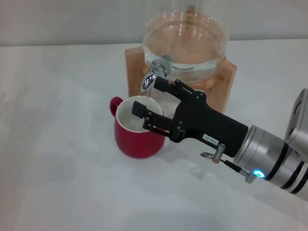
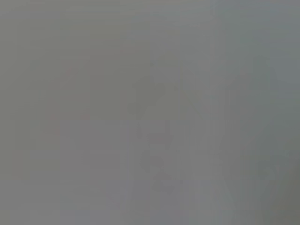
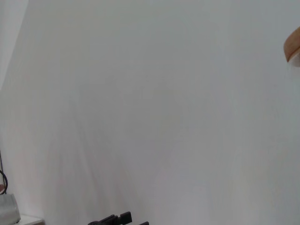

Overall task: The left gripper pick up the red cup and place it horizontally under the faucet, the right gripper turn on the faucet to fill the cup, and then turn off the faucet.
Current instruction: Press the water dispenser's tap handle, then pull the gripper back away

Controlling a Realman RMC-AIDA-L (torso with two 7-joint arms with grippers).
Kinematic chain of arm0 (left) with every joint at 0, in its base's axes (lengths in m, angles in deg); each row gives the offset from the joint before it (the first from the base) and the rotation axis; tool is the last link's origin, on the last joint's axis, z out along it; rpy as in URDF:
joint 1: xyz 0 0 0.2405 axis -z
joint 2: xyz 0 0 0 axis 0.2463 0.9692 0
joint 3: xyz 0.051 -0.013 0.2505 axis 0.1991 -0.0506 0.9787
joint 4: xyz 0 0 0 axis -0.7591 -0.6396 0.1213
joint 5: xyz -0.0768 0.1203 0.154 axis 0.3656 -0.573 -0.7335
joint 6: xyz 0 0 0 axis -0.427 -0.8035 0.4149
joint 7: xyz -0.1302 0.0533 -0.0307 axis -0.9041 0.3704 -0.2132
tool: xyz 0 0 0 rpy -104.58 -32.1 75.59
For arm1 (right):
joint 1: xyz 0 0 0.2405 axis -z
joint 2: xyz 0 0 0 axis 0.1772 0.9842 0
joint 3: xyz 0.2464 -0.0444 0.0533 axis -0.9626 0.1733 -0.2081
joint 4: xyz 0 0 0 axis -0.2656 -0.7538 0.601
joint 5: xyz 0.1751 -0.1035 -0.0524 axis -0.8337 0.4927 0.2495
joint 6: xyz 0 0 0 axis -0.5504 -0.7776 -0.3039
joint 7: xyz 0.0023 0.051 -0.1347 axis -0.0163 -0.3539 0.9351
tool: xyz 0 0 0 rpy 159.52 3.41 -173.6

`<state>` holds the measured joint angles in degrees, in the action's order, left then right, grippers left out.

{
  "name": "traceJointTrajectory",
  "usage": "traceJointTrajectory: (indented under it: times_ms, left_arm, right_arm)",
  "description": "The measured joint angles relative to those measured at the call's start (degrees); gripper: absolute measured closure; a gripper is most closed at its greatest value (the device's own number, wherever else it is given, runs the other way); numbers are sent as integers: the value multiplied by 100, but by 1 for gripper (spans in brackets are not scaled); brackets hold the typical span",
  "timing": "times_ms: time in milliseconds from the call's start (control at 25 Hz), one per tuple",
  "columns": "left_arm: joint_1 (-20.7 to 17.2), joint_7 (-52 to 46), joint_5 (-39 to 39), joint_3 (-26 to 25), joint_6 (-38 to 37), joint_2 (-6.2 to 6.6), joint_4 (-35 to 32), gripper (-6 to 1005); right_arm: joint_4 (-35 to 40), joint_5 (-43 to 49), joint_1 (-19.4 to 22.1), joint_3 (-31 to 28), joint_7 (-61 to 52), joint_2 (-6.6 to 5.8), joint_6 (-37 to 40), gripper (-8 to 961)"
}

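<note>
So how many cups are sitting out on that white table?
1. A dark red rounded ceramic mug stands upright on the white table, directly below the chrome tap of the glass water jar. The black right gripper reaches over its rim. More could sit out of view.

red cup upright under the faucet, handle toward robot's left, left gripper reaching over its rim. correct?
One error: it is the right gripper, entering from the robot's right, that reaches over the rim. The left gripper does not appear there. The head view shows this. The red cup does stand upright under the faucet, handle toward the robot's left.
</note>
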<state>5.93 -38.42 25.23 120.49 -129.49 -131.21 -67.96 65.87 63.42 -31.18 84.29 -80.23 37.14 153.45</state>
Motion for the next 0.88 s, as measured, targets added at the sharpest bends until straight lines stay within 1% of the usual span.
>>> traceJointTrajectory:
  times_ms: [880]
  left_arm:
    - [2, 0, -9, 9, 0, -9, 0, 109]
  right_arm:
    - [11, 0, 85, -91, 9, -21, 33, 85]
